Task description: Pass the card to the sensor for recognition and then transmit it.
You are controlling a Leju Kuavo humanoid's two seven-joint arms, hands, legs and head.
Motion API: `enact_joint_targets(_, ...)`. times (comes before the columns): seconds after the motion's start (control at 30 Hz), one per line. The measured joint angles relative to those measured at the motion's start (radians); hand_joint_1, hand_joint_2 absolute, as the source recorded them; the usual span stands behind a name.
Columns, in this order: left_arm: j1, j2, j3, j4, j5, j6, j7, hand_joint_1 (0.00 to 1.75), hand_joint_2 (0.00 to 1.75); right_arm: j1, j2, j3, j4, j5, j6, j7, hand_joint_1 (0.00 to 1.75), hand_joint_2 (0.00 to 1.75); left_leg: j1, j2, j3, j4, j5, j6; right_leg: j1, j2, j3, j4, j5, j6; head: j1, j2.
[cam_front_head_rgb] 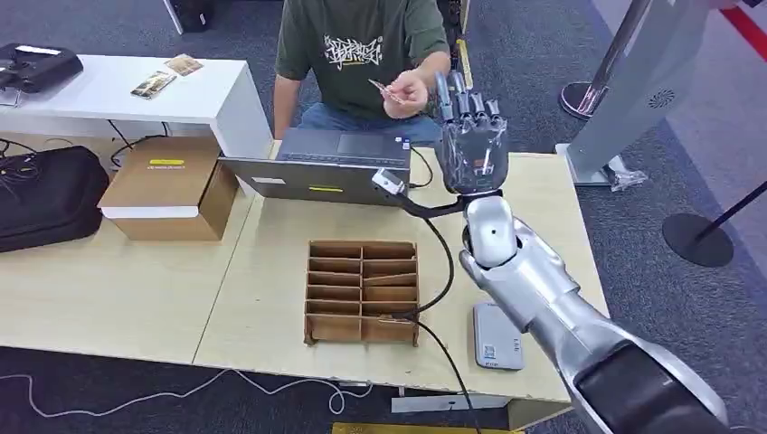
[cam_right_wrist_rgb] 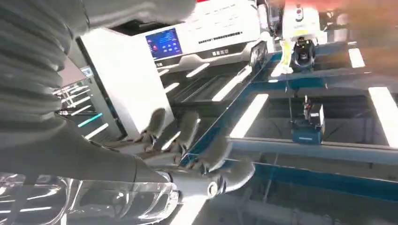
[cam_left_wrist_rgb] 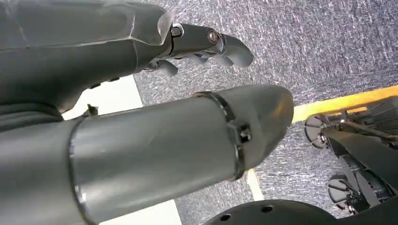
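silver and bulky, the right arm (cam_front_head_rgb: 579, 334) rises from about 5 o'clock in the head view, ending in the right hand (cam_front_head_rgb: 470, 136) raised upright with its fingers (cam_front_head_rgb: 455, 90) spread apart and holding nothing. just beside it at 10 o'clock, a person's hand (cam_front_head_rgb: 409, 90) pinches the card (cam_front_head_rgb: 380, 88); the two hands are close but apart. on the wooden table (cam_front_head_rgb: 136, 289) below, a grey sensor pad (cam_front_head_rgb: 497, 336) lies flat near the front edge at 5 o'clock, right of a cardboard divider tray (cam_front_head_rgb: 363, 291). an open laptop (cam_front_head_rgb: 330, 163) sits at 12 o'clock before the seated person (cam_front_head_rgb: 362, 45), with a cardboard box (cam_front_head_rgb: 172, 185) at 9 o'clock. the left hand (cam_left_wrist_rgb: 206, 44) hangs over grey carpet, its fingers extended and holding nothing.
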Motion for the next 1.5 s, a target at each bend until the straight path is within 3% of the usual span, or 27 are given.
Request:
enact_joint_targets(0.33, 0.006, 0.0, 0.0, 0.0, 0.004, 0.0, -0.001, 0.0, 0.0, 0.0, 0.003, 0.003, 0.0, 0.0, 0.0, 0.011, 0.0, 1.75, 0.0, 0.0, 0.0, 0.0, 0.0, 0.0, 0.0, 0.0, 0.0, 0.0, 0.0, 0.0, 0.0, 0.0)
enact_joint_targets(0.57, 0.009, 0.0, 0.0, 0.0, 0.012, 0.0, -0.003, 0.0, 0.0, 0.001, -0.002, 0.058, -0.036, 0.0, 0.0, 0.093, 0.0, 1.75, 0.0, 0.0, 0.0, 0.0, 0.0, 0.0, 0.0, 0.001, 0.0, 0.0, 0.0, 0.0, 0.0, 0.0)
enact_joint_targets(0.83, 0.011, 0.004, 0.0, 0.0, 0.027, -0.006, -0.006, 0.0, 0.0, 0.006, -0.038, 0.121, -0.043, 0.0, 0.0, 0.103, 0.0, 1.75, 0.0, 0.0, 0.0, 0.0, 0.0, 0.0, 0.0, 0.0, 0.0, 0.0, 0.0, 0.0, 0.0, 0.0)
enact_joint_targets(0.93, 0.014, 0.006, 0.0, 0.0, 0.036, -0.006, -0.006, 0.0, 0.0, 0.014, -0.057, 0.139, -0.045, 0.0, 0.0, 0.103, 0.0, 1.75, 0.0, 0.0, 0.0, 0.0, 0.0, 0.0, 0.0, 0.0, 0.0, 0.0, 0.0, 0.0, 0.0, 0.0)
enact_joint_targets(1.2, 0.018, 0.007, 0.0, 0.0, 0.056, -0.006, -0.012, 0.0, 0.0, 0.068, -0.144, 0.189, -0.126, 0.0, 0.0, 0.183, 0.0, 1.75, 0.0, 0.0, 0.0, 0.0, 0.0, 0.0, 0.0, 0.0, 0.0, -0.001, 0.0, 0.0, 0.0, 0.0)
enact_joint_targets(1.37, 0.027, 0.006, 0.0, 0.0, 0.074, -0.006, -0.019, 0.0, 0.0, 0.129, -0.186, 0.189, -0.205, 0.0, 0.0, 0.169, 0.0, 1.75, 0.0, 0.0, 0.0, 0.0, 0.0, 0.0, 0.0, 0.0, -0.001, -0.001, 0.0, 0.0, 0.0, 0.0)
enact_joint_targets(1.5, 0.033, 0.006, 0.0, 0.0, 0.073, -0.006, -0.021, 0.0, 0.0, 0.165, -0.22, 0.188, -0.258, 0.0, 0.0, 0.193, 0.0, 1.75, 0.0, 0.0, 0.0, 0.0, 0.0, 0.0, 0.0, 0.0, 0.0, -0.001, 0.0, 0.0, 0.0, 0.0)
